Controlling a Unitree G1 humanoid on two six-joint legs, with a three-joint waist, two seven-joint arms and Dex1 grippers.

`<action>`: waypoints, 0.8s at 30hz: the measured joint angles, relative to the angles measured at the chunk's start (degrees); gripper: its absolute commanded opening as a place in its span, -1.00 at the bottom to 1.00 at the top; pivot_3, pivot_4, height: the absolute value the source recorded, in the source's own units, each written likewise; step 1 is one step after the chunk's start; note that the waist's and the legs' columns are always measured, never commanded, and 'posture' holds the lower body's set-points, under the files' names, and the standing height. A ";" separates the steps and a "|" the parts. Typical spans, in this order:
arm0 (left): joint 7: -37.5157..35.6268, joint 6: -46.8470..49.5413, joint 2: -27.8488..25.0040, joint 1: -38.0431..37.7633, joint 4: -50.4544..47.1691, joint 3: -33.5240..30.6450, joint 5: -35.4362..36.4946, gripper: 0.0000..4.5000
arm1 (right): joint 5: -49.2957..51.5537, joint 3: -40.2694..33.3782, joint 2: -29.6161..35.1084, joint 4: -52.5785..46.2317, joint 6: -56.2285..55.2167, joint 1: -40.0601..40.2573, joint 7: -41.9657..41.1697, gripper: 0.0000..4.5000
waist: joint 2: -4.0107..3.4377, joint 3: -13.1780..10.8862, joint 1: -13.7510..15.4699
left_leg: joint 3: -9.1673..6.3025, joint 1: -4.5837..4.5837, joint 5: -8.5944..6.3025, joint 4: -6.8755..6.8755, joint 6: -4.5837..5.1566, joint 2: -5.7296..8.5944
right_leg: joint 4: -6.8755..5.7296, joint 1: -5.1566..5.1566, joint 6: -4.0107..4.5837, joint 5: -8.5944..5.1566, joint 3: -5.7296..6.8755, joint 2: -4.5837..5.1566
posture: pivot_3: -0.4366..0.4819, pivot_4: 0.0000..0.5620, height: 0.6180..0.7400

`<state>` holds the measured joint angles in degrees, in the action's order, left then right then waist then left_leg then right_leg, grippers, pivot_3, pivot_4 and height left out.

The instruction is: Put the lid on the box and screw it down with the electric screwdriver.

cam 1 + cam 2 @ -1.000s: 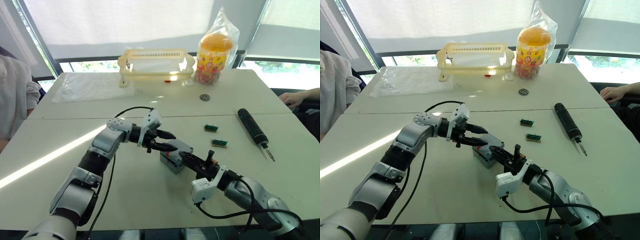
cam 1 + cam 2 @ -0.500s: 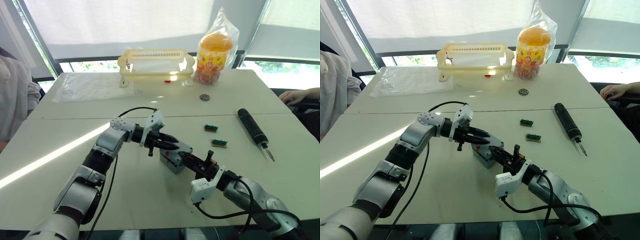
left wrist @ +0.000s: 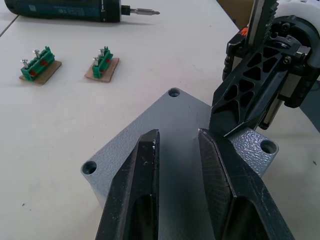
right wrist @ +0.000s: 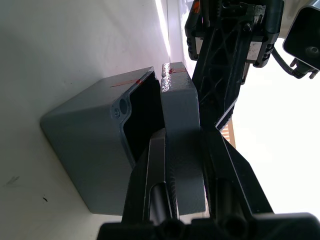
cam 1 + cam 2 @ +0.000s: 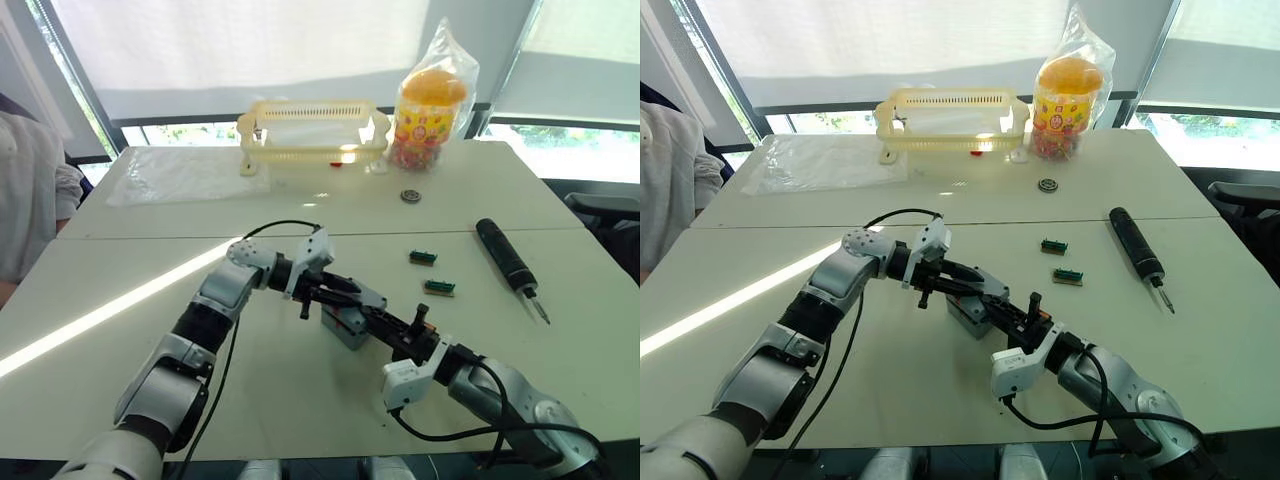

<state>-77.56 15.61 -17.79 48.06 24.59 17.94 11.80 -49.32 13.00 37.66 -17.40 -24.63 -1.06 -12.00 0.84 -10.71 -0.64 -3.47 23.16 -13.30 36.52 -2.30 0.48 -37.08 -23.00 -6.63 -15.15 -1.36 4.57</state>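
Note:
The grey box (image 5: 340, 328) stands on the white table (image 5: 300, 400) near its middle. The grey lid (image 4: 182, 145) sits over the box, lifted at one edge so a dark gap shows into the box (image 4: 95, 150). My right gripper (image 5: 375, 322) is shut on the lid's rim. My left gripper (image 3: 177, 142) rests just over the lid's flat top (image 3: 175, 115), fingers narrowly open with nothing between them. The black electric screwdriver (image 5: 505, 255) lies apart on the table to the right, bit pointing toward me.
Two green terminal blocks (image 5: 422, 257) (image 5: 438, 287) lie between the box and the screwdriver. At the back stand a yellow slotted basket (image 5: 312, 128) and a bagged snack jar (image 5: 432, 100). A small round part (image 5: 411, 195) and a plastic sheet (image 5: 185, 172) lie nearby. A person (image 5: 25, 190) sits at left.
My left gripper has slid right onto the lid and its fingers have drawn closer together. A person's hand at the right edge has withdrawn. The right gripper holds as before.

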 measured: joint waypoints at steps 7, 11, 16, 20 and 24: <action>-0.03 -1.44 1.03 -0.93 0.36 1.49 -0.99 -0.50 | 0.33 -1.61 -0.10 -1.95 0.11 1.35 1.18 0.99 | 0.13 0.16 0.01 | -0.01 -0.76 -0.03 -0.12 0.04 0.00 | 0.18 0.80 0.17 -0.12 0.02 0.01 | -0.05 -0.47 1.00; 0.00 -1.52 1.12 -1.22 0.22 1.56 -1.12 -0.50 | 0.02 -2.57 0.23 -2.34 0.13 2.65 2.13 0.99 | 0.19 0.23 0.05 | -0.01 -0.74 -0.02 -0.12 0.04 0.00 | 0.19 0.79 0.16 -0.12 0.02 0.02 | -0.05 -0.47 1.00; 0.18 -2.72 1.21 -1.96 0.18 1.67 -1.40 -0.50 | 0.03 -3.99 2.10 -2.50 -0.45 3.86 3.55 0.99 | 0.19 0.23 0.07 | -0.01 -0.74 -0.02 -0.12 0.04 0.00 | 0.19 0.79 0.16 -0.12 0.01 0.03 | -0.05 -0.47 1.00; 0.31 -3.93 1.42 -2.69 0.05 1.86 -1.84 -0.50 | 0.01 -5.32 3.55 -2.27 -0.67 5.10 3.86 0.99 | 0.19 0.23 0.03 | -0.01 -0.74 -0.02 -0.12 0.04 0.01 | 0.18 0.78 0.16 -0.12 0.01 0.03 | -0.05 -0.47 1.00; 0.32 -4.49 1.68 -2.76 0.06 1.86 -1.93 -0.50 | 0.00 -5.72 3.92 -1.98 -0.78 5.98 3.99 0.99 | 0.18 0.23 0.02 | -0.01 -0.74 -0.03 -0.14 0.04 0.01 | 0.19 0.76 0.16 -0.12 0.01 0.03 | -0.05 -0.47 1.00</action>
<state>-77.23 11.12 -16.10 45.30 24.65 19.80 9.87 -49.32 7.28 41.58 -19.38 -25.41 4.93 -8.01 1.03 -10.47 -0.62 -3.48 22.42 -13.33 36.37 -2.26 0.48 -36.89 -22.24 -6.47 -15.27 -1.35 4.60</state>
